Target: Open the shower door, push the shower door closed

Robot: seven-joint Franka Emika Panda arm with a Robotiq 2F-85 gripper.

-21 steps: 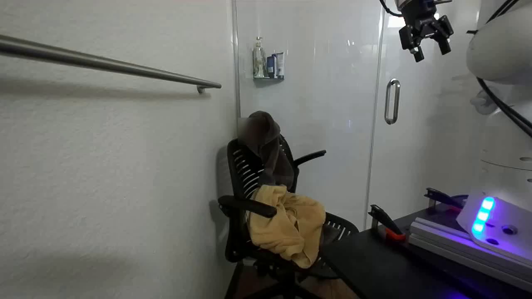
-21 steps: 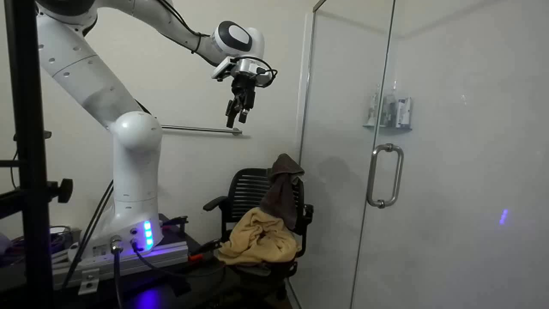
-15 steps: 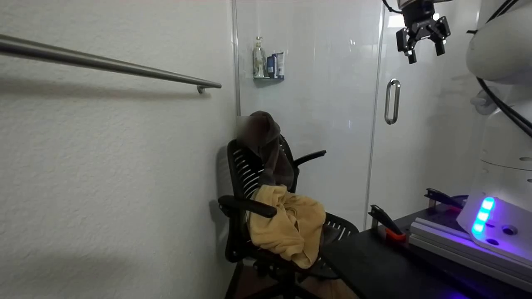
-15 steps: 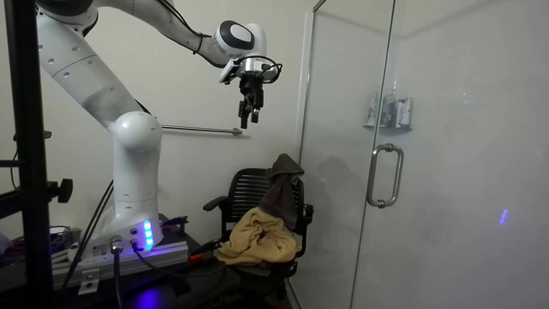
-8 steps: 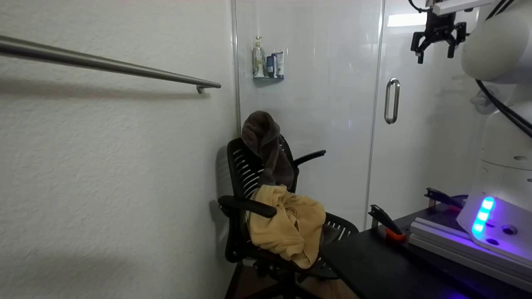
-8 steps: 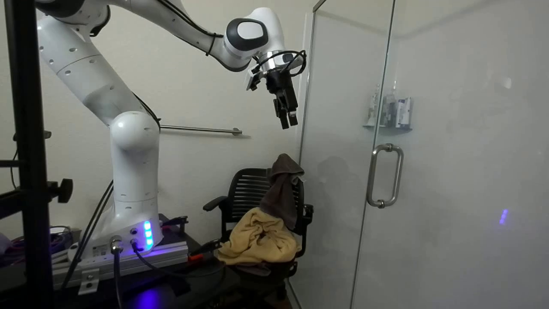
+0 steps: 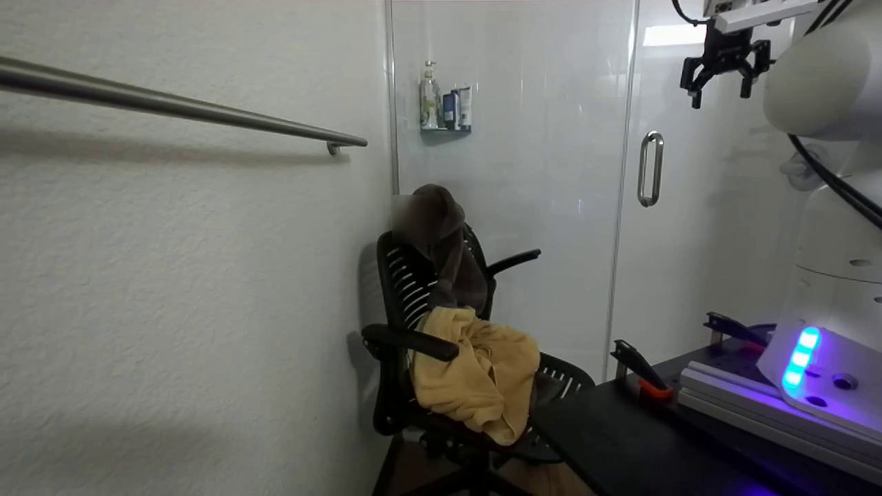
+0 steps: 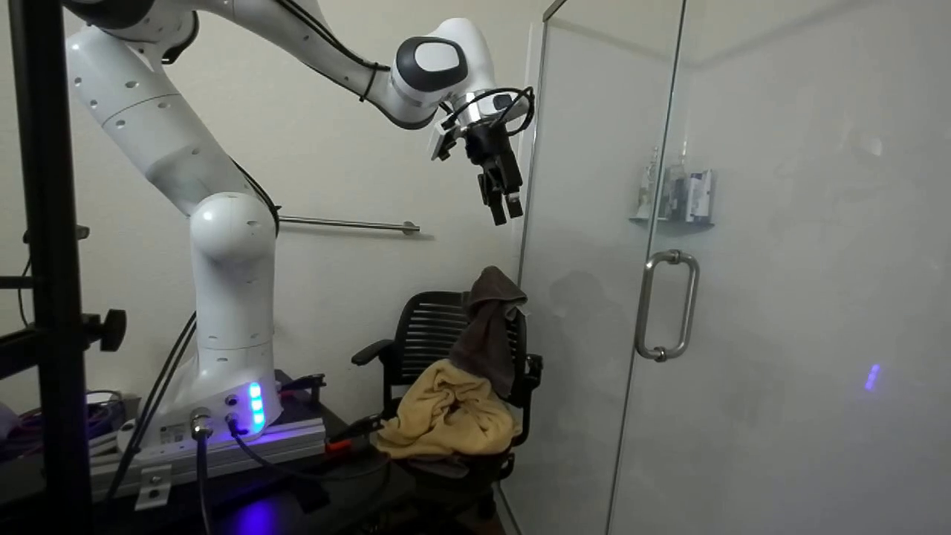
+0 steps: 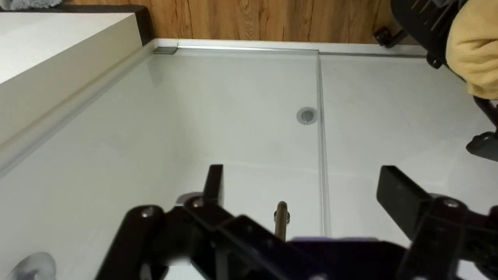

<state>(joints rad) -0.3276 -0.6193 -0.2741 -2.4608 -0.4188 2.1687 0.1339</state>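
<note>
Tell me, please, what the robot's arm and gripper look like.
The Franka Emika Panda arm is white with smooth, rounded joints, a black oval ring near the wrist, black cables along it and a blue light strip at its base. The Robotiq gripper is black, angular and two-fingered.

Silver handle (image 8: 692, 306); black end effector (image 7: 721, 96); yellow cloth (image 7: 475, 375); brown cloth (image 8: 487, 331); black chair (image 8: 431, 327); wood-grain floor (image 9: 249, 19).
</note>
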